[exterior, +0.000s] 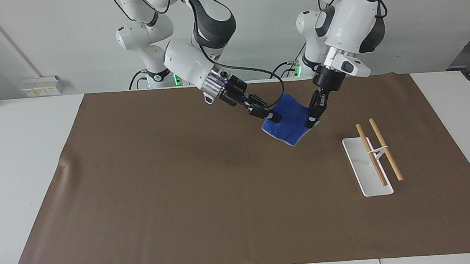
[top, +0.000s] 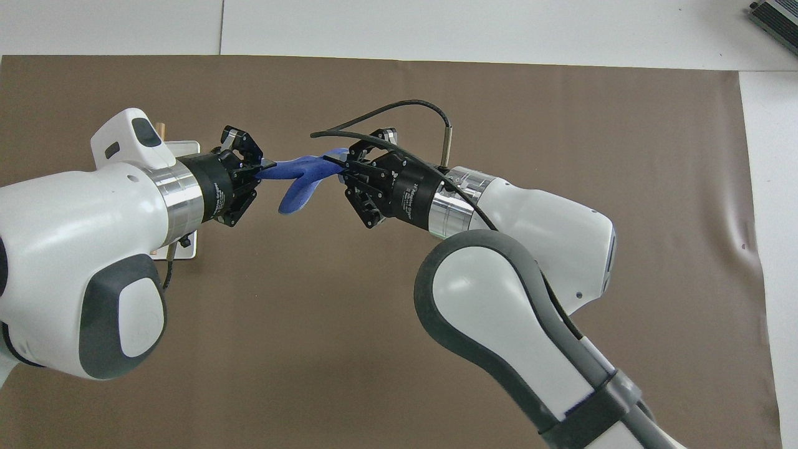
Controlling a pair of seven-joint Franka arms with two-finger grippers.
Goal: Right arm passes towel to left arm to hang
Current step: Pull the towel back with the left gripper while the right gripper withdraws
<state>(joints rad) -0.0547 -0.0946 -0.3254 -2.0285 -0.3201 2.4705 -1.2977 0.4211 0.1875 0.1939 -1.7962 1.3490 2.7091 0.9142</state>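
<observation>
The blue towel (exterior: 290,119) hangs in the air between both grippers, over the brown mat; it also shows in the overhead view (top: 298,179). My right gripper (exterior: 275,117) is shut on the towel's edge toward the right arm's end, as the overhead view (top: 341,166) shows too. My left gripper (exterior: 311,120) points down and is shut on the towel's edge toward the left arm's end; the overhead view (top: 264,168) shows its fingers pinched on the cloth. The towel sags between the two grips.
A white rack base (exterior: 363,168) with two wooden rods (exterior: 385,149) stands on the brown mat (exterior: 179,174) toward the left arm's end. In the overhead view the rack (top: 182,148) is mostly hidden under the left arm.
</observation>
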